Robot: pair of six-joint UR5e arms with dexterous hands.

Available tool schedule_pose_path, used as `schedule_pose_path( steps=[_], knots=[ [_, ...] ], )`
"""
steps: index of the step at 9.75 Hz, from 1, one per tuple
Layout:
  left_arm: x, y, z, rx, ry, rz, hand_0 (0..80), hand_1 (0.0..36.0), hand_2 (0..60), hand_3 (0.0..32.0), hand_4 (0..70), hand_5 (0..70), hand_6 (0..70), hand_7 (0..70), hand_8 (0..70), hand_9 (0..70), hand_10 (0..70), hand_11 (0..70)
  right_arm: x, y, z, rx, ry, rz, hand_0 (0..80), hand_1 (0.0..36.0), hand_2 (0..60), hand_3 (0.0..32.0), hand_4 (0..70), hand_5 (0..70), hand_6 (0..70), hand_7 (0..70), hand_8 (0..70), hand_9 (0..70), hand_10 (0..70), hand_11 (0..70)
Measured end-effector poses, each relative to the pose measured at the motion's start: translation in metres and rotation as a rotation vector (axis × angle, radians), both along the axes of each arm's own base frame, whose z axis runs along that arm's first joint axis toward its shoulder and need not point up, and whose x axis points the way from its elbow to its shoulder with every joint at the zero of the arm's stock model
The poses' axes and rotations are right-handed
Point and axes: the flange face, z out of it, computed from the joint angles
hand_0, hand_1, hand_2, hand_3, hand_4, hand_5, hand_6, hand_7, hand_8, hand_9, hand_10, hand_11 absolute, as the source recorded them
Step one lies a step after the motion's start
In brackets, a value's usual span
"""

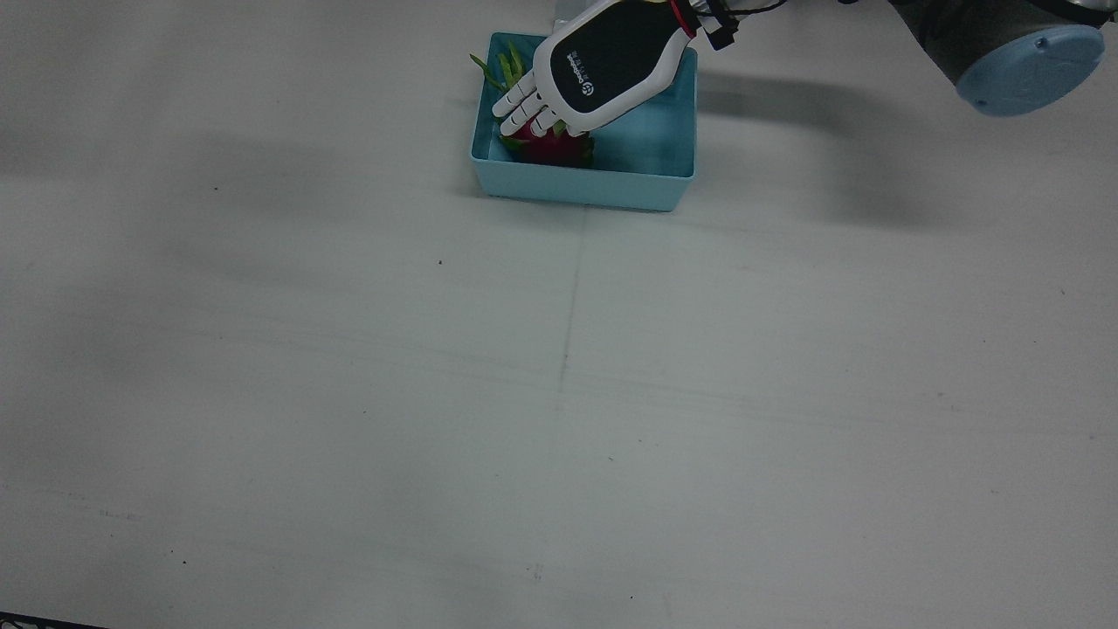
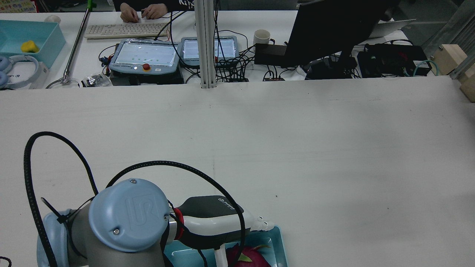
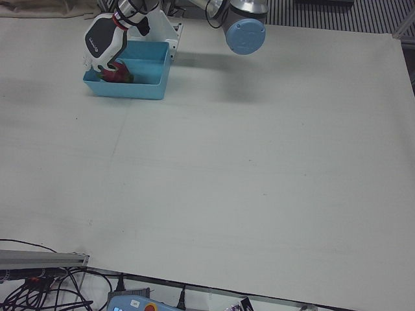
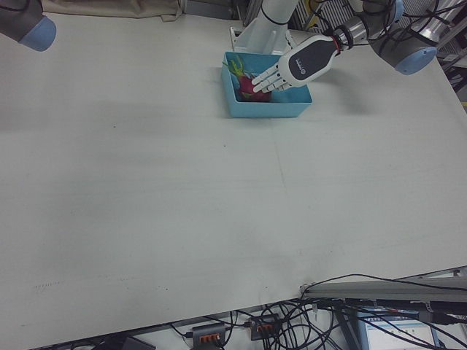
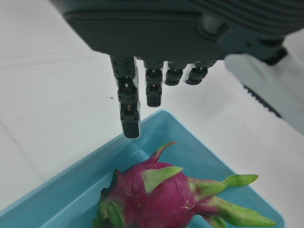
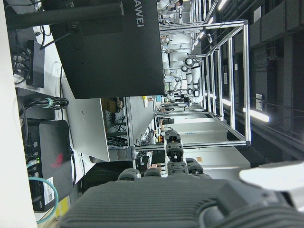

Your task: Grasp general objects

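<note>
A pink dragon fruit [image 1: 555, 147] with green scales lies in a light blue bin [image 1: 585, 185] at the robot's side of the table. My left hand [image 1: 585, 74] hovers over the bin, open, fingers stretched out above the fruit and not touching it. The left hand view shows its fingertips [image 5: 129, 109] above the fruit [image 5: 156, 194] and the bin wall [image 5: 57, 199]. The rear view shows the hand [image 2: 215, 222] over the fruit [image 2: 248, 257]. My right hand shows only in its own view, fingers [image 6: 173, 152] raised toward the room, holding nothing.
The left arm's elbow [image 1: 1031, 65] hangs over the table beside the bin. The right arm's elbow [image 4: 29, 25] is at the far corner. A desk with monitors, a keyboard and teach pendants [image 2: 144, 55] lies beyond the table.
</note>
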Motion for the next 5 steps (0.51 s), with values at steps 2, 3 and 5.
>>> schedule_pose_path(
  steps=[2, 3, 5],
  knots=[
    [0.003, -0.003, 0.0, 0.001, 0.008, 0.002, 45.3, 2.2, 0.0, 0.0, 0.0, 0.0, 0.0, 2.2, 0.9, 0.0, 0.0, 0.0, 0.0, 0.0, 0.0, 0.0, 0.0, 0.0, 0.0, 0.0, 0.0, 0.0, 0.0, 0.0, 0.0, 0.0, 0.0, 0.0, 0.0, 0.0],
    [0.007, -0.012, 0.0, 0.004, 0.017, -0.009, 45.9, 2.7, 0.0, 0.0, 0.0, 0.0, 0.0, 4.8, 2.1, 0.0, 0.0, 0.0, 0.0, 0.0, 0.0, -0.001, 0.0, 0.0, 0.0, 0.0, 0.0, 0.0, 0.0, 0.0, 0.0, 0.0, 0.0, 0.0, 0.0, 0.0],
    [0.014, -0.065, 0.012, -0.005, 0.025, -0.084, 45.9, 2.3, 0.0, 0.0, 0.8, 0.0, 0.1, 5.9, 2.4, 0.0, 0.0, 0.0, 0.0, 0.0, 0.0, 0.0, 0.0, 0.0, 0.0, 0.0, 0.0, 0.0, 0.0, 0.0, 0.0, 0.0, 0.0, 0.0, 0.0, 0.0]
  ],
)
